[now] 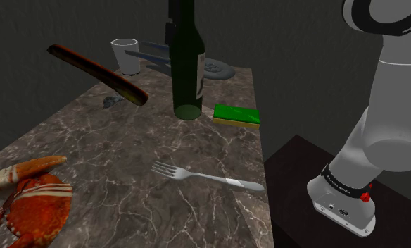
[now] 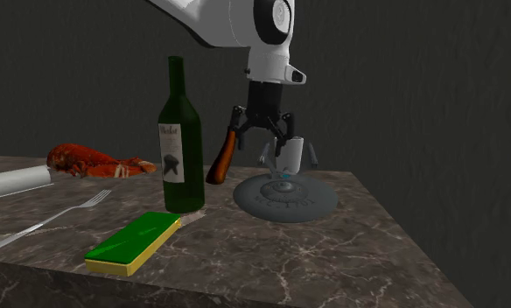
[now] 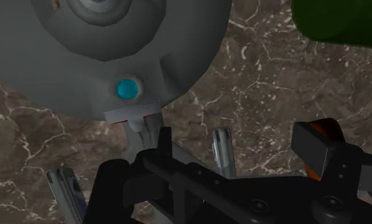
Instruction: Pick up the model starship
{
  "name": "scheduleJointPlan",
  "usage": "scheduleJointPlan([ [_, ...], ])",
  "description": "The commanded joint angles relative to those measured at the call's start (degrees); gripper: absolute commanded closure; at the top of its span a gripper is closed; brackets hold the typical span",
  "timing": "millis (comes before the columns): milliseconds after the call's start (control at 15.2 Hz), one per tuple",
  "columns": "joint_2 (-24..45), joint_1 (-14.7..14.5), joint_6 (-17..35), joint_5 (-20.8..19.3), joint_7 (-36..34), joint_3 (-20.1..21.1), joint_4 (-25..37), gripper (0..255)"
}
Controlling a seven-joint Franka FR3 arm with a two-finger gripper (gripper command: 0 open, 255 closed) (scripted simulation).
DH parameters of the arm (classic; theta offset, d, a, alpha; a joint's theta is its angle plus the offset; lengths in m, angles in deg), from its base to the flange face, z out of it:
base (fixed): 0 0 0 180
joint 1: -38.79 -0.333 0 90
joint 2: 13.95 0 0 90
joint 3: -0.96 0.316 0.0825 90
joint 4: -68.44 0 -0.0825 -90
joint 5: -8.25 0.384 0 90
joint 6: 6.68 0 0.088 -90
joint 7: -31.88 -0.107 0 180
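I have the gripper (image 2: 264, 138) hanging above the model starship (image 2: 284, 198), fingers spread wide and holding nothing; the grey ship lies on the marble counter (image 2: 245, 254) towards its right end in the second exterior view, just right of the green bottle (image 2: 181, 140); I judge this to be the approach step; next I would lower until the fingers straddle the narrow hull behind the saucer, between the nacelles, then close.
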Motion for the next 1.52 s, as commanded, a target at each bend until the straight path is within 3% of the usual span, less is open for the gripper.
scheduleJointPlan([
  [0, -0.1, 0.0, 1.5, 0.0, 0.2, 0.0, -1.5, 0],
  [264, -0.4, 0.1, 3.7, 0.1, 0.4, 0.0, -4.1, 0],
  [330, -0.5, 0.1, 3.7, 0.1, 0.5, 0.0, -4.2, 255],
  [924, -0.4, 0.1, 3.6, 0.1, 0.4, 0.0, -4.1, 255],
  [1452, 1.2, -0.2, -3.3, -0.2, -0.3, 0.0, 4.5, 255],
])
